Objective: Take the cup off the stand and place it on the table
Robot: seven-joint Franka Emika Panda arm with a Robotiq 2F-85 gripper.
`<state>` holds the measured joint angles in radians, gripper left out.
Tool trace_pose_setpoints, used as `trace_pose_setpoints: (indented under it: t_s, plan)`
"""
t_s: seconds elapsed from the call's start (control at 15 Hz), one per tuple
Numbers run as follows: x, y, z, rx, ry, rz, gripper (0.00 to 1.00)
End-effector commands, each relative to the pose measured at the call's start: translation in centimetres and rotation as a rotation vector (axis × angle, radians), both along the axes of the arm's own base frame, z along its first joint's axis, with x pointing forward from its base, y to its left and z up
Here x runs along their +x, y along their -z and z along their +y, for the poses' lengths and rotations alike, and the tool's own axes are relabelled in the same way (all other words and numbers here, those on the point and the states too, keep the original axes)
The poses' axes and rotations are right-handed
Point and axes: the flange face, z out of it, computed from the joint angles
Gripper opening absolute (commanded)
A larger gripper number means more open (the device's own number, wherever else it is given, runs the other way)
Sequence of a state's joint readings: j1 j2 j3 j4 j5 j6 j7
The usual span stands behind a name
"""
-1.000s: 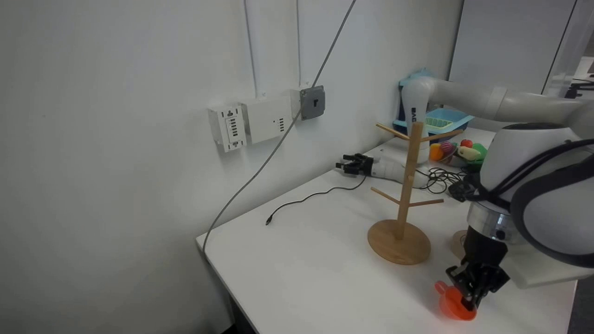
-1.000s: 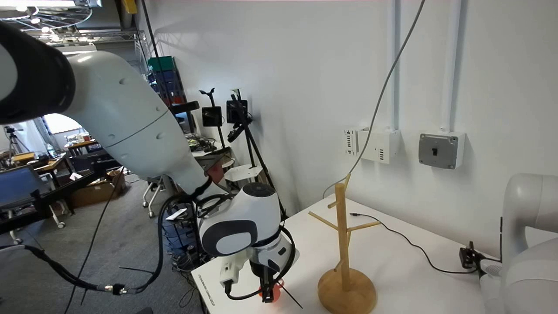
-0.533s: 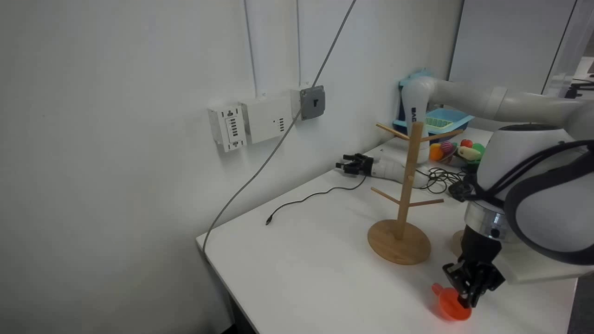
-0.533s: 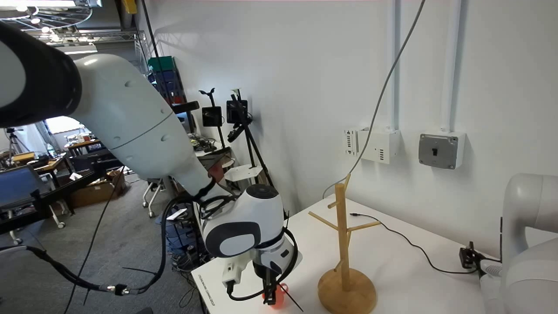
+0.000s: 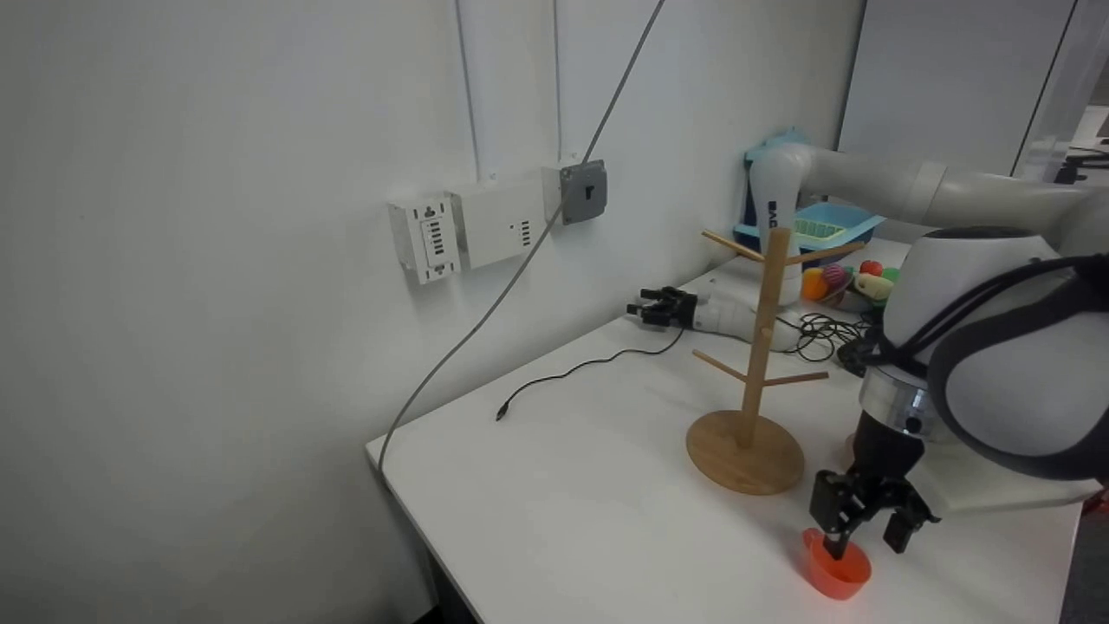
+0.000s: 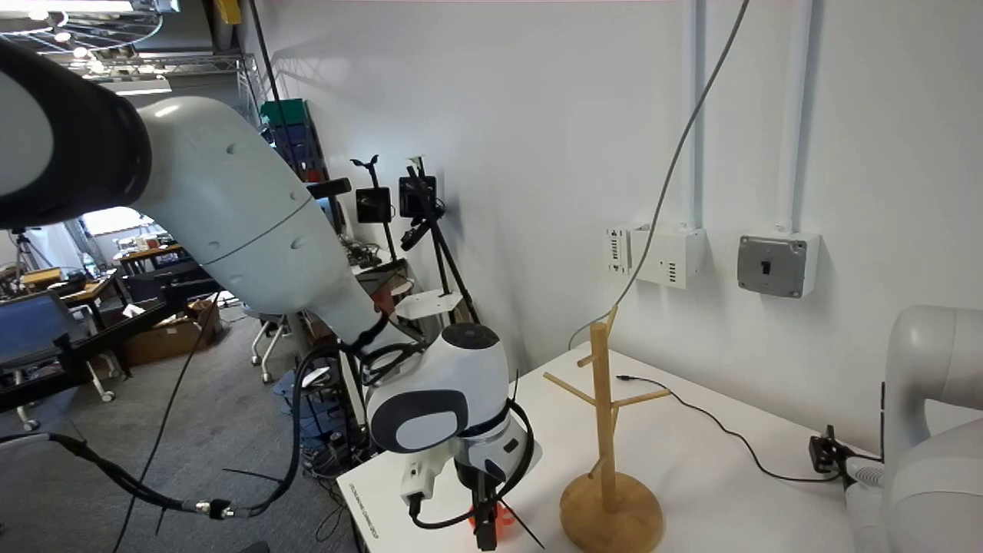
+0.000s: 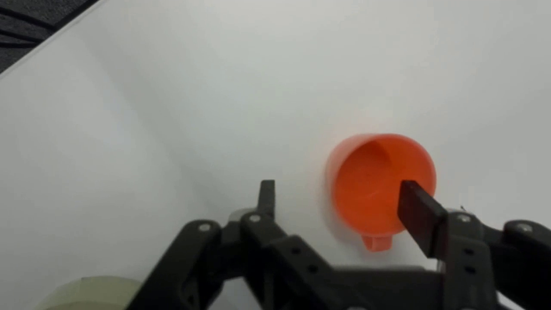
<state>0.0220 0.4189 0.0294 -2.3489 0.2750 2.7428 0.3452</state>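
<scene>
Cup (image 5: 841, 579) on the table (image 5: 606, 485), stand (image 5: 759, 362) nearer the wall-side edge than the cup, cable (image 5: 564, 375) lying along that edge

The wrist view faces down, the cup (image 7: 372, 189) near, at right. Both exterior views look from farther off across the table (image 5: 563, 503) to the wall (image 5: 217, 217), sharing the stand (image 6: 605, 438); in an exterior view floor (image 6: 238, 415) lies left.

Ceiling lights (image 6: 65, 5) glare while soft shadows (image 7: 150, 125) streak the table (image 7: 267, 69).
</scene>
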Motion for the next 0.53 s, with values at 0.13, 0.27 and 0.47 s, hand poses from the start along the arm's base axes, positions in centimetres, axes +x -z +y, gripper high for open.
trace_pose_setpoints:
  t_s: [0.13, 0.27, 0.47]
  plan:
    - [-0.9, -2.3, 2.6, -0.041, -0.064, -0.066, 1.0]
    - [-1.2, -3.8, 3.7, -0.07, -0.106, -0.127, 1.0]
    - [-2.0, -6.3, 5.0, -0.122, -0.172, -0.243, 1.0]
